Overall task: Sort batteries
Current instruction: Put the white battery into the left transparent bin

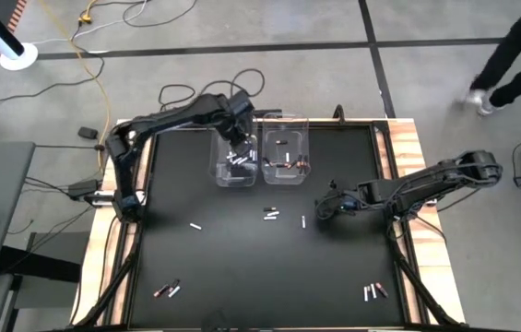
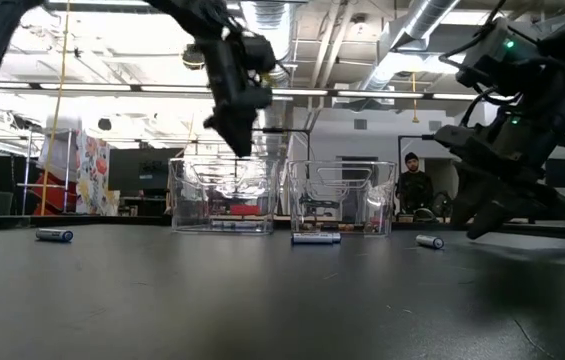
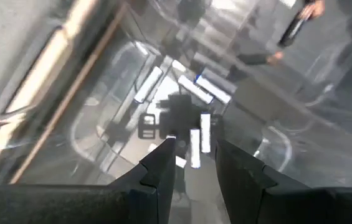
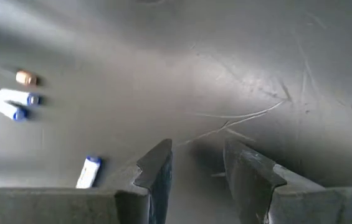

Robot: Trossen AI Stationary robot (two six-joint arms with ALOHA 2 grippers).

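**Battery Sorting: Station Status**

**High view.** The black rectangular table point(image 1: 242, 267) carries two clear plastic bins side by side near its 12 o'clock edge. The left gripper point(image 1: 239, 141) hangs over the left clear bin point(image 1: 234, 162), which holds several white batteries point(image 1: 239, 160). The right clear bin point(image 1: 286, 157) holds reddish-copper and dark batteries point(image 1: 297, 165). The right gripper point(image 1: 321, 208) sits low over the table toward 3 o'clock, just beside a single white battery point(image 1: 303, 221) lying loose on the surface. Further loose batteries lie near the centre point(image 1: 272, 215), at 9 o'clock of centre point(image 1: 197, 225), near the 7 o'clock corner point(image 1: 167, 290) and near the 5 o'clock corner point(image 1: 374, 291).

**Low view.** The left gripper point(image 2: 234, 128) is raised above the rim of the left clear bin point(image 2: 222, 195). The right gripper point(image 2: 484, 205) reaches down close to the table. A white battery point(image 2: 429, 241) lies just beside it; another point(image 2: 316, 237) lies in front of the right clear bin point(image 2: 340, 197).

**Left wrist view.** The left gripper point(image 3: 194, 149) shows its fingers point(image 3: 163, 158) parted by a narrow gap with nothing between them. White batteries point(image 3: 199, 134) lie below in the bin.

**Right wrist view.** The right gripper point(image 4: 197, 158) stands with fingers point(image 4: 157, 165) spread apart and empty above the bare table. One white battery with a blue end point(image 4: 88, 171) lies near the fingers; three more batteries point(image 4: 15, 99) lie farther off.
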